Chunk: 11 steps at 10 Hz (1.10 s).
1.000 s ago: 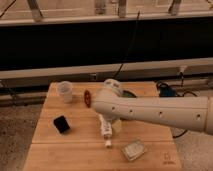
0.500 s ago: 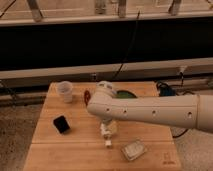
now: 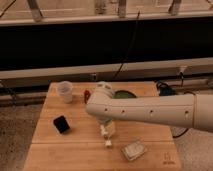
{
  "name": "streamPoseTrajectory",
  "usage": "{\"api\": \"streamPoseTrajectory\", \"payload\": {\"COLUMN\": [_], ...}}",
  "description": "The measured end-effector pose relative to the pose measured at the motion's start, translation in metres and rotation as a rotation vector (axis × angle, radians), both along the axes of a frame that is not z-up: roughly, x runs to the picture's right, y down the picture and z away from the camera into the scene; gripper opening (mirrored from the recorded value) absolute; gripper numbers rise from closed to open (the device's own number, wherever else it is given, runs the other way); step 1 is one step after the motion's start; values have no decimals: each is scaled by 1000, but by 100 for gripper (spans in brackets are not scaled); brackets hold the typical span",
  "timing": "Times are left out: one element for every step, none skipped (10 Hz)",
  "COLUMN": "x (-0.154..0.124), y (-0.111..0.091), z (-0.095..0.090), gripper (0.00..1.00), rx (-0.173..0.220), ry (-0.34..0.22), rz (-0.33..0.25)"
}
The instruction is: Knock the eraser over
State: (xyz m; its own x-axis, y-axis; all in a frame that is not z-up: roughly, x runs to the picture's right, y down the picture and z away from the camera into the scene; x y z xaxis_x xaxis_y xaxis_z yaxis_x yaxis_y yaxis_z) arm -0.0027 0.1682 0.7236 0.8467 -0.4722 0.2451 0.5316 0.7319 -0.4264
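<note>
The big white arm (image 3: pixel 150 111) is reaching in from the right over the wooden counter (image 3: pixel 50 152). It is bending down at its end, so the end effector (image 3: pixel 107 140) is pointing at the wood, and I cannot tell if it is spread or pressed together. The black eraser (image 3: pixel 61 124) is sitting off to the end effector's left as we look, well apart from it, and a grey packet (image 3: pixel 134 150) is lying near its right.

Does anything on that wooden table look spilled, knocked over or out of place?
Nothing looks spilled or damaged. The grey packet lies askew near the front edge of the table, and the eraser sits turned at an angle. The gripper hangs to the right of the eraser, apart from it, above a white bar.
</note>
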Motion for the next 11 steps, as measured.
{"api": "streamPoseTrajectory", "payload": {"x": [-2, -9, -7, -4, -5, -8, -10, -11, -8, -7, -9], "y": [1, 2, 3, 5, 6, 7, 8, 9, 10, 11, 12], "z": [0, 1, 1, 1, 1, 1, 0, 0, 1, 1, 1], "gripper": [80, 80, 80, 80, 80, 80, 80, 80, 80, 80, 80], "rx": [-2, -4, -7, -10, -12, -13, -16, -18, -20, -22, -24], "ry": [-1, -10, -10, -10, -16, -21, -24, -26, -28, -31, -36], "rz": [-1, -2, -4, -5, -10, -14, -15, -16, -18, -19, -22]}}
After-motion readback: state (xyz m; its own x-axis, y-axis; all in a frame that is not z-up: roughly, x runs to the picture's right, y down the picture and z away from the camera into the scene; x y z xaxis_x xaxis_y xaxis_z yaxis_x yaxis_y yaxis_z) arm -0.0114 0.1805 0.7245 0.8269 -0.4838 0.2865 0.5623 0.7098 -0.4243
